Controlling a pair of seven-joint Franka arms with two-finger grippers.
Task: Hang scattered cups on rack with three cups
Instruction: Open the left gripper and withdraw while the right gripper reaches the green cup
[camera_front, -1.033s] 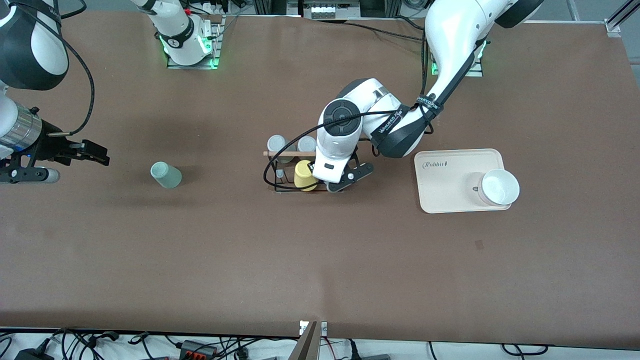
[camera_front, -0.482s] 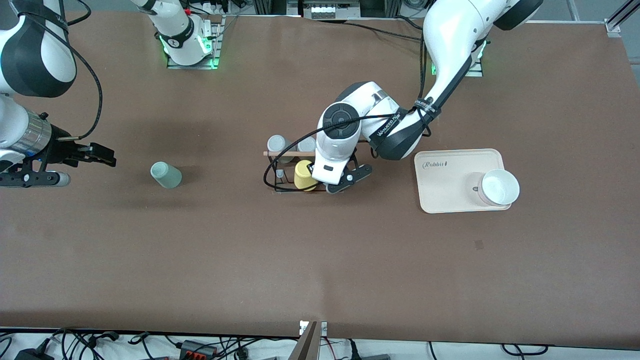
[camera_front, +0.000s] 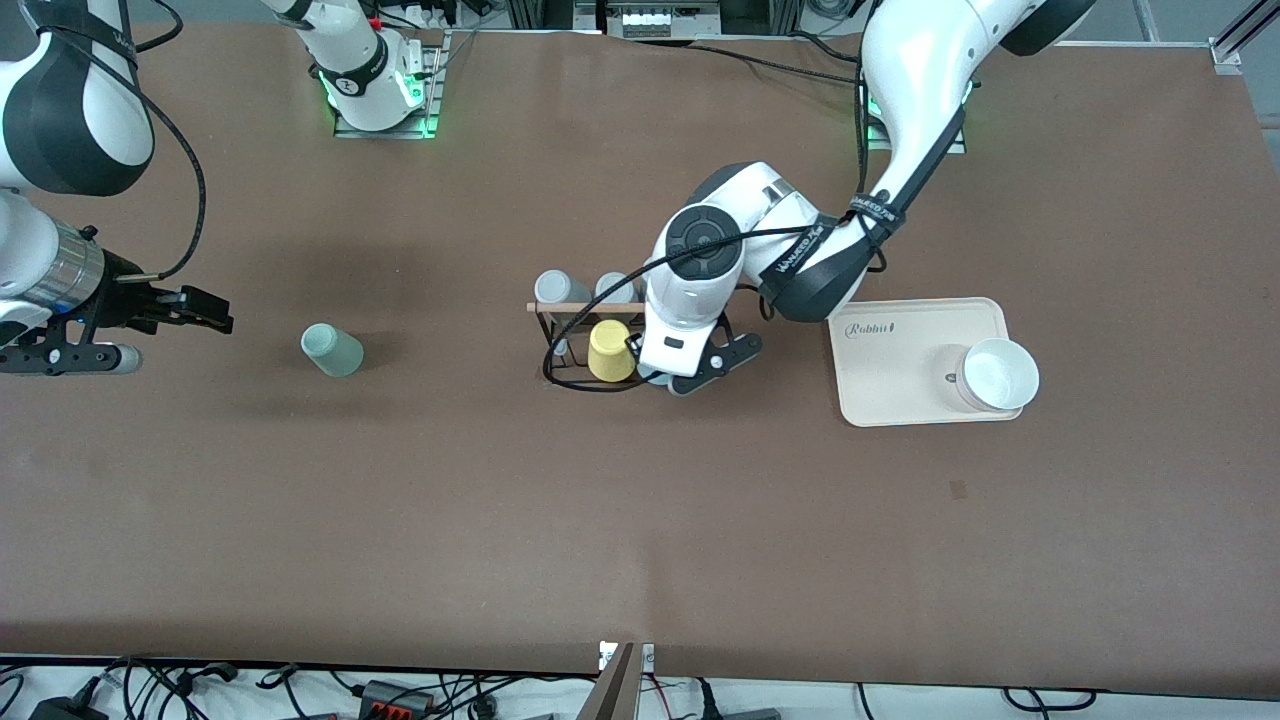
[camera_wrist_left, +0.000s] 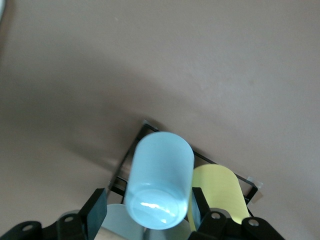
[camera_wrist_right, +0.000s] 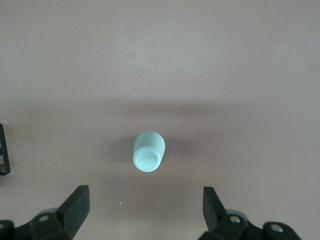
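Note:
The light blue cup (camera_wrist_left: 159, 180) stands base up at the black wire rack (camera_front: 585, 308), beside the yellow cup (camera_front: 610, 350). In the front view it is almost hidden under the left hand. My left gripper (camera_front: 682, 380) is open around it in the left wrist view (camera_wrist_left: 147, 201), with a gap on one side and the other finger (camera_wrist_left: 196, 206) at its wall. The pale sage green cup (camera_front: 332, 351) stands on the table toward the right arm's end. My right gripper (camera_front: 205, 315) is open and empty, and the sage cup (camera_wrist_right: 148, 151) shows ahead of it (camera_wrist_right: 146, 200).
Two grey cups (camera_front: 553, 288) sit on the rack's pegs farther from the camera. A beige tray (camera_front: 900, 380) with a white mug (camera_front: 1000, 375) lies toward the left arm's end. The left arm's black cable loops around the rack.
My left hand has shifted toward the tray end of the rack. My right gripper moved slightly toward the sage cup a second ago and has held since.

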